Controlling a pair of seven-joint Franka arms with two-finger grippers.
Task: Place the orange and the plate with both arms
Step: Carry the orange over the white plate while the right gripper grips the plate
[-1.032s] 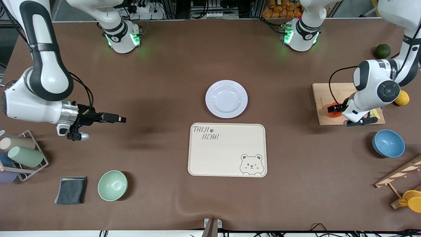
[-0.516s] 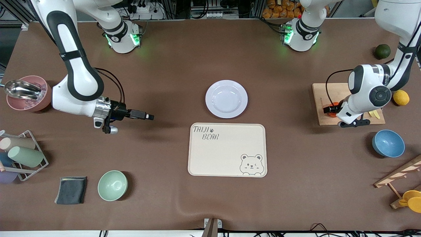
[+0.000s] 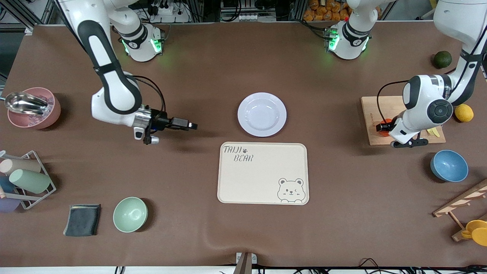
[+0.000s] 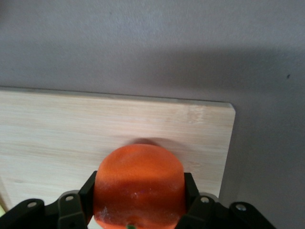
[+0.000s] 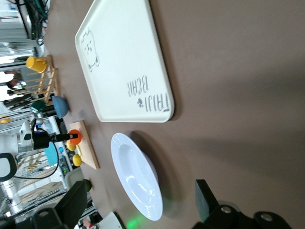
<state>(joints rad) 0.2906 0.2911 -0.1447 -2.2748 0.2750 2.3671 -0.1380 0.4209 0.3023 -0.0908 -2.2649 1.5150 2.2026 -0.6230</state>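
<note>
The orange point(image 3: 385, 123) sits on a wooden cutting board point(image 3: 373, 110) toward the left arm's end of the table. My left gripper point(image 3: 383, 127) is shut on it, black fingers point(image 4: 190, 191) pressed to both sides of the orange point(image 4: 139, 181). It still touches the board point(image 4: 95, 129). The pale plate point(image 3: 261, 114) lies mid-table, just farther from the front camera than the cream tray point(image 3: 262, 173). My right gripper point(image 3: 193, 125) hovers open, low over the table beside the plate point(image 5: 136, 181), on the right arm's side and apart from it.
A dark green fruit point(image 3: 442, 59), a lemon point(image 3: 464, 113) and a blue bowl point(image 3: 449, 165) lie around the board. A pink bowl with a metal scoop point(image 3: 32, 107), a cup rack point(image 3: 23, 179), a dark cloth point(image 3: 82, 219) and a mint bowl point(image 3: 130, 214) sit toward the right arm's end.
My right arm has swept from its end of the table toward the plate. My left gripper has settled lower over the board and closed on the orange.
</note>
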